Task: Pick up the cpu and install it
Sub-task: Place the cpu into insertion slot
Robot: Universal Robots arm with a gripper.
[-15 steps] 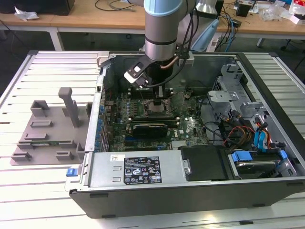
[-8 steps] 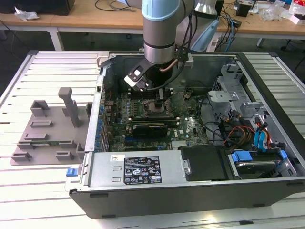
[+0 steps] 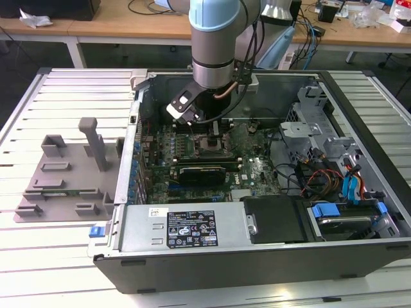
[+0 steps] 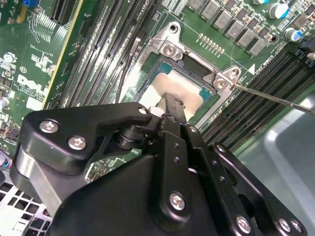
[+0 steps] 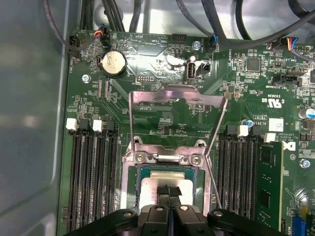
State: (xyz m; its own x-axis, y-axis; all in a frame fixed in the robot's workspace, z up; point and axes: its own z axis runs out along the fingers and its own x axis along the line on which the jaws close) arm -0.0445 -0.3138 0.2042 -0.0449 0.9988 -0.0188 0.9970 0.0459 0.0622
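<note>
cpu (image 5: 156,178) in socket (image 5: 167,157) on motherboard (image 5: 167,118), tray (image 3: 64,173) at exterior view's left of case (image 3: 257,264)

Memory slots (image 5: 93,182) either side of socket (image 5: 147,157), raised bracket (image 5: 177,90) at one end.

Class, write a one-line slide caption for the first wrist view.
Gripper tips at the cpu lying in its socket, metal bracket swung open.

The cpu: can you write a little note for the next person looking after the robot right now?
The gripper: shut, tips right over the cpu; I cannot tell if they touch it.
The cpu: lying flat in the socket on the motherboard.
Done: the cpu is in its place.
Left: the socket's metal bracket stands open, not yet closed over it.
</note>
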